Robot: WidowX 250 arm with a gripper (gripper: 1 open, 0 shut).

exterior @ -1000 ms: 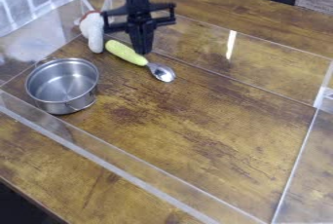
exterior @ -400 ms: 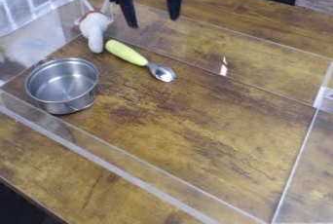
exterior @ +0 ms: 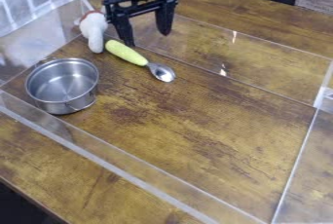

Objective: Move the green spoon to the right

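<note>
The green spoon (exterior: pixel 136 59) lies flat on the wooden table, its yellow-green handle toward the upper left and its shiny metal bowl toward the lower right. My gripper (exterior: pixel 140 23) hangs above and just behind the handle, pointing down, its two black fingers (exterior: pixel 113 30) spread wide with nothing between them. It does not touch the spoon.
A round steel bowl (exterior: pixel 62 82) sits at the left. A white-and-tan mushroom-like object (exterior: pixel 92 32) stands just left of the spoon's handle, close to my left finger. Clear acrylic walls (exterior: pixel 156 184) frame the table (exterior: pixel 221 121). Bare wood stretches right of the spoon.
A second ago the gripper was shut low over the spoon's handle. It then opened and rose, and now it has come partway back down, still open. The spoon stayed in place.
</note>
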